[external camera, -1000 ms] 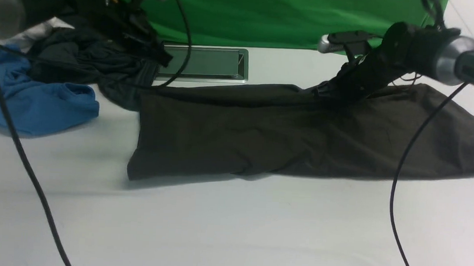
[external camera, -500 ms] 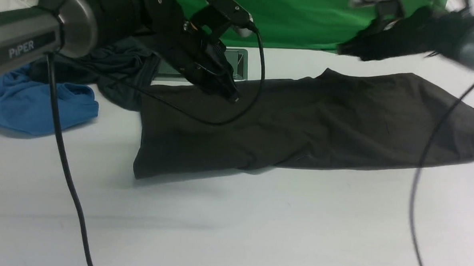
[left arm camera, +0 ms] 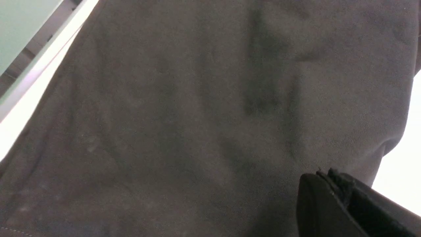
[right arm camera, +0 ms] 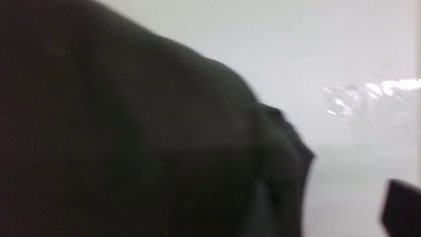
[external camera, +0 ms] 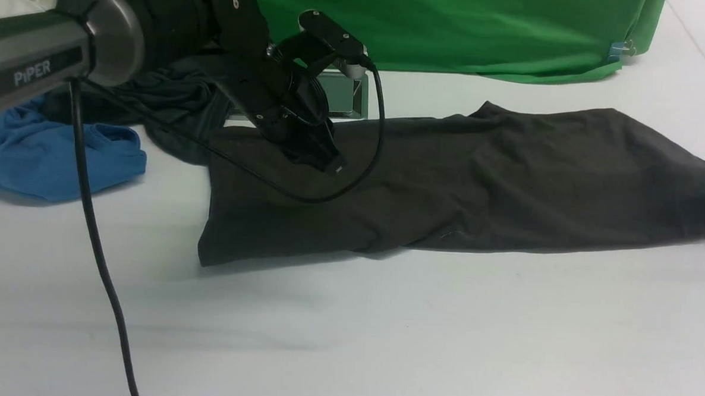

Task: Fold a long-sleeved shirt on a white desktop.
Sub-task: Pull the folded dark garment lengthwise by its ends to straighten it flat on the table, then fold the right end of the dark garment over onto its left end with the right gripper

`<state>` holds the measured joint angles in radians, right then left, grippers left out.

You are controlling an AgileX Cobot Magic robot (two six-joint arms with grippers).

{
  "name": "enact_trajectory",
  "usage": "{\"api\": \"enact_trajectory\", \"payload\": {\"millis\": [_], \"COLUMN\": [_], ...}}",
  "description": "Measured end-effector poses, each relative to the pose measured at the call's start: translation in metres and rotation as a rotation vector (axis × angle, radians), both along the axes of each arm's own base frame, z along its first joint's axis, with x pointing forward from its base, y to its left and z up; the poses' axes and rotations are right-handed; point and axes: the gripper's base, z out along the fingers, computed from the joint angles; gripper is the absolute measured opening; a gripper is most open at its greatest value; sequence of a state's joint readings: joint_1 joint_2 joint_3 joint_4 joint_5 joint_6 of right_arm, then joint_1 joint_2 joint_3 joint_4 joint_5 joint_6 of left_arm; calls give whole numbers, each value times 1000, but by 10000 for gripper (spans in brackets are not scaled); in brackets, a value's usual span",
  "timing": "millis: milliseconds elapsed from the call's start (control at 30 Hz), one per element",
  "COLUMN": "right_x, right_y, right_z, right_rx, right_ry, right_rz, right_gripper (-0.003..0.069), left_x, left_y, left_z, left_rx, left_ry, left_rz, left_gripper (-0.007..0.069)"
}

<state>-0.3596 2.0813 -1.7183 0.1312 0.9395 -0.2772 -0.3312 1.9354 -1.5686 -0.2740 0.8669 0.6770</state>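
Front view: big dark brown-black long-sleeved shirt [external camera: 508, 181] lying flat on wide smooth white table top [external camera: 346, 340]. Spread out as one long strip, from left of the middle all the way out past the right edge of the picture. A few soft wrinkles on top.

Black left gripper [external camera: 329, 160] at the end of the silver and black left arm [external camera: 68, 37], pointing down at the left part of the shirt, near its far edge. Jaws pressed tight together, closed. Tip well above the cloth, not touching it. Thin black cable [external camera: 97, 252] hanging from that arm, down across the front of the table.

Small metal-framed hatch [external camera: 348, 93] in the table just behind the shirt. Crumpled dark teal-black cloth [external camera: 154, 100] just beside the shirt's far left corner. Crumpled blue cloth [external camera: 57, 155] further left, apart from the shirt. Green cloth backdrop [external camera: 455, 24] along the back.

Left wrist view: shirt cloth filling almost the whole picture, closed black fingertips [left arm camera: 329, 194] well above it, a bit of the hatch beside the shirt's edge.

Right wrist view: very blurry. Dark end of the shirt on the white table. Only one black bit of the right gripper [right arm camera: 403, 207] showing, apart from the cloth. Open or closed, cannot tell.
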Motion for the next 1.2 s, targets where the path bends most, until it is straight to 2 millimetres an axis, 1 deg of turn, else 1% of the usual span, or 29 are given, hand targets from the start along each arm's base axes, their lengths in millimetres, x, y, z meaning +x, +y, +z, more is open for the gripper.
{"api": "enact_trajectory", "payload": {"millis": [67, 133, 300, 400, 500, 567, 600, 667, 700, 733, 767, 833, 867, 900, 933, 967, 1033, 1200], "right_x": [2, 6, 13, 16, 18, 19, 20, 22, 22, 23, 23, 23, 22, 21, 18, 16, 2, -19], "right_y": [-5, -6, -3, -1, 3, 7, 10, 18, 18, 26, 29, 30, 29, 29, 25, 23, 3, -33], "right_z": [-13, -26, -57, -68, -71, -71, -71, -71, -71, -71, -71, -71, -70, -70, -66, -66, -55, -24], "right_rx": [11, 39, 78, 79, 77, 77, 75, 74, 76, 82, 88, 93, 98, 99, 102, 101, 85, 34], "right_ry": [16, 23, 58, 68, 71, 76, 78, 88, 89, 100, 104, 109, 116, 117, 128, 137, 170, 135], "right_rz": [-13, -24, -31, -24, -11, 4, 18, 53, 53, 80, 90, 95, 94, 93, 86, 85, 39, -43], "right_gripper": [646, 672, 689, 692, 682, 636, 595, 475, 461, 314, 227, 132, 107, 108, 108, 108, 108, 108], "left_x": [0, 0, -1, -1, -1, -1, -1, -1, -2, -2, -4, -5, -7, -8, -10, -10, -14, -18], "left_y": [-1, -1, -1, -1, -1, -1, -1, -1, -1, 0, 2, 4, 7, 8, 12, 12, 15, 17], "left_z": [0, 0, 0, 0, 0, 0, 0, 1, 2, 4, 8, 13, 21, 23, 31, 32, 44, 50], "left_rx": [-10, -10, -9, -9, -10, -11, -11, -12, -11, -6, 9, 27, 54, 60, 77, 79, 88, 91], "left_ry": [3, 3, 12, 12, 14, 13, 13, 12, 11, 3, -11, -28, -58, -66, -91, -95, -127, -135], "left_rz": [3, 3, 0, 0, 0, 1, 1, 0, 0, -3, -9, -16, -24, -26, -30, -32, -35, -41], "left_gripper": [19, 19, 19, 19, 19, 19, 19, 19, 19, 19, 19, 19, 19, 19, 19, 19, 19, 19]}}
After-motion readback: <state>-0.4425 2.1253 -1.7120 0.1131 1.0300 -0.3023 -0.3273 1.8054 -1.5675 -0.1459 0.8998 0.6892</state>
